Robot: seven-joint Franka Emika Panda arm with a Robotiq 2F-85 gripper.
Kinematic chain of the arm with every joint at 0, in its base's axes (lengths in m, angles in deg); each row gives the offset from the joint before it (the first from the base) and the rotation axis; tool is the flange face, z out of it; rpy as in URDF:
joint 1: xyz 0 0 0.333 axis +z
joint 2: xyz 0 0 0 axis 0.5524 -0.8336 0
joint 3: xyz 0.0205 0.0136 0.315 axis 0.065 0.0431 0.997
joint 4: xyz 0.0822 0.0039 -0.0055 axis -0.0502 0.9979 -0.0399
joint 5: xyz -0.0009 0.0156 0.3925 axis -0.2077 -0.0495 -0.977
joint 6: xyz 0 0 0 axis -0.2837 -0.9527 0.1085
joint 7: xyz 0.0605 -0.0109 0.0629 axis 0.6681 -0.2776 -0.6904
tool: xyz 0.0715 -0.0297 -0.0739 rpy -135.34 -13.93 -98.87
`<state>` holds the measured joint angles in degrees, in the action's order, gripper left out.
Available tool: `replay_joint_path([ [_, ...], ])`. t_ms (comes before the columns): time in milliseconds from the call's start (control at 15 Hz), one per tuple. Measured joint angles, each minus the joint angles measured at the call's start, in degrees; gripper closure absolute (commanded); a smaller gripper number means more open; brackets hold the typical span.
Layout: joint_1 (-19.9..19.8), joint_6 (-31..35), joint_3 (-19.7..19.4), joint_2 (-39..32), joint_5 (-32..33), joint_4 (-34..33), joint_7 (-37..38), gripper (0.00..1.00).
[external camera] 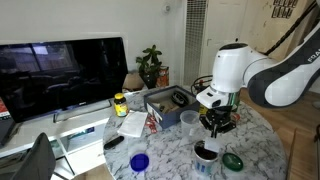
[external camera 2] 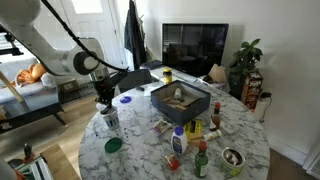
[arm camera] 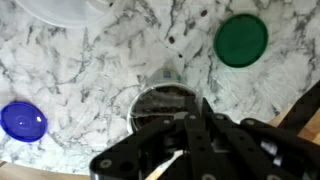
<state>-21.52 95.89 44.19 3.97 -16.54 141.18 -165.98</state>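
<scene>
In the wrist view my black gripper (arm camera: 195, 112) reaches over a round glass jar (arm camera: 158, 104) with dark contents on the marble table (arm camera: 90, 70). Its jaws are pressed together, and a broad, flat whitish piece hangs from between them. A green lid (arm camera: 241, 39) lies to the right of the jar and a blue lid (arm camera: 22, 120) far to the left. In both exterior views the gripper (external camera: 218, 125) (external camera 2: 104, 103) hangs just above the jar (external camera: 207, 152) (external camera 2: 111, 120). Whether the piece's end is in the jar is hidden.
A clear cup (external camera: 188, 121) stands right behind the gripper. A dark box (external camera 2: 180, 100) holding objects sits mid-table, with several small bottles (external camera 2: 195, 150) near one edge. A TV (external camera: 60, 70) and a plant (external camera: 151, 66) stand beyond the table.
</scene>
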Motion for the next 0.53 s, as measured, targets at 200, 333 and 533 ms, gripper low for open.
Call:
replay_joint_path([
  [200, 0.05, 3.89, 0.0, -0.61, 5.56, 0.52, 3.24, 0.94],
  [333, 0.06, 4.24, 0.0, -0.86, 6.08, 0.52, 3.37, 0.94],
  [533, 0.05, 4.29, -0.01, -0.87, 6.19, 0.48, 3.37, 0.98],
])
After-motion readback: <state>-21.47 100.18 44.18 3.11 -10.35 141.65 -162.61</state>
